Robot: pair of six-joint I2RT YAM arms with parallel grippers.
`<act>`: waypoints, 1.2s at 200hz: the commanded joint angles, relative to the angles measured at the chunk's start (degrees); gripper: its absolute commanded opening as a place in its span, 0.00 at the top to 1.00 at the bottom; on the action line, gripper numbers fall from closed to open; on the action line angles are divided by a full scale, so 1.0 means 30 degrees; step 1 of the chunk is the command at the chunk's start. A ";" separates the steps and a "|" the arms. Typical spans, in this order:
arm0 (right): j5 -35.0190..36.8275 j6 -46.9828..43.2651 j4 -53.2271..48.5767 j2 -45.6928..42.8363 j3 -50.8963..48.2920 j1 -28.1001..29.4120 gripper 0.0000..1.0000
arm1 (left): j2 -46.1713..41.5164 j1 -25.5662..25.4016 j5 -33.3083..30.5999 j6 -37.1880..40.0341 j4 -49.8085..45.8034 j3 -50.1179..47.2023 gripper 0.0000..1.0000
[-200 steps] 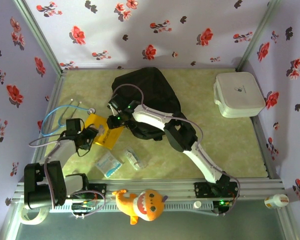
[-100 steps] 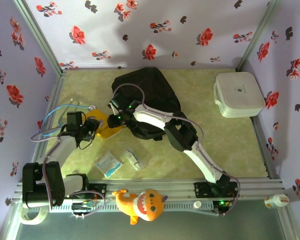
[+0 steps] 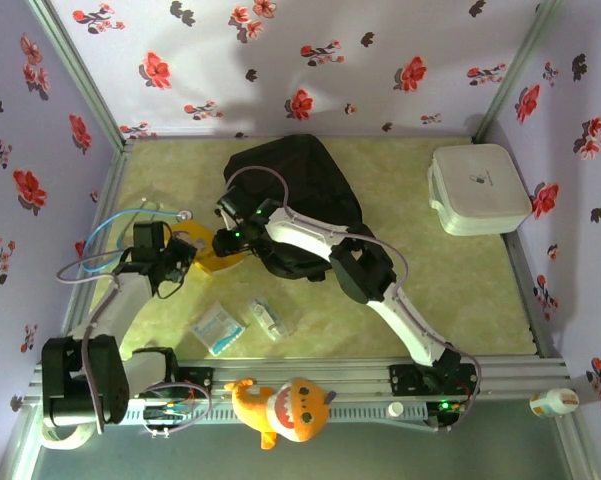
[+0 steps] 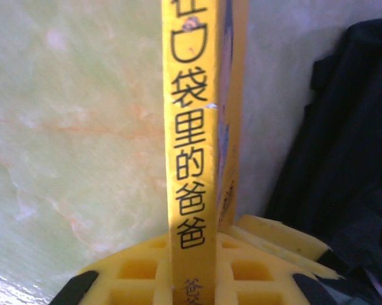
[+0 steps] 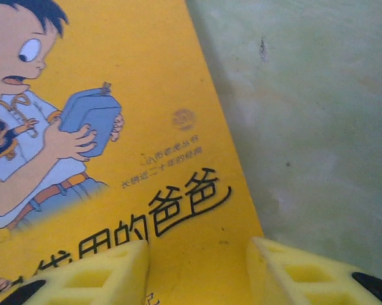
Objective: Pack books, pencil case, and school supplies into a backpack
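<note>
A yellow book [image 4: 188, 127] is pinched on edge by the left claw [image 4: 194, 273], just beside the backpack [image 3: 305, 175]. The right claw [image 5: 197, 267] is held half-wide over its cover, gripping nothing. The thin book could be twisted loose if it is snagged on the backpack's fabric.

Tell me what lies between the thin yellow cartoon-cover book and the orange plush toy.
Top view: a flat pale blue-white packet and a small clear plastic pencil case, side by side, touching neither book nor toy.
</note>
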 commanded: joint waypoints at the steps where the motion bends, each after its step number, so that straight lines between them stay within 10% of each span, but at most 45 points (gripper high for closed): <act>1: -0.0262 0.0971 -0.0071 -0.2631 -0.0413 -0.0575 0.54 | -0.1054 -0.0101 -0.0682 0.0995 -0.0970 0.1508 1.00; 61: 0.1549 0.4804 0.7306 -1.0977 -1.0151 -0.2886 0.30 | -0.1888 -0.0406 0.0600 0.1781 -0.0925 0.4507 1.00; 135: 0.0889 1.2393 1.5929 -1.6732 -1.9337 -0.6352 0.14 | 0.1923 -0.3342 0.2002 -0.3330 1.0991 0.5679 1.00; 240: -0.1399 2.0273 2.5439 -1.4887 -2.0926 -0.6779 0.09 | 0.6664 -0.6499 0.1892 -0.4739 1.7124 0.8159 1.00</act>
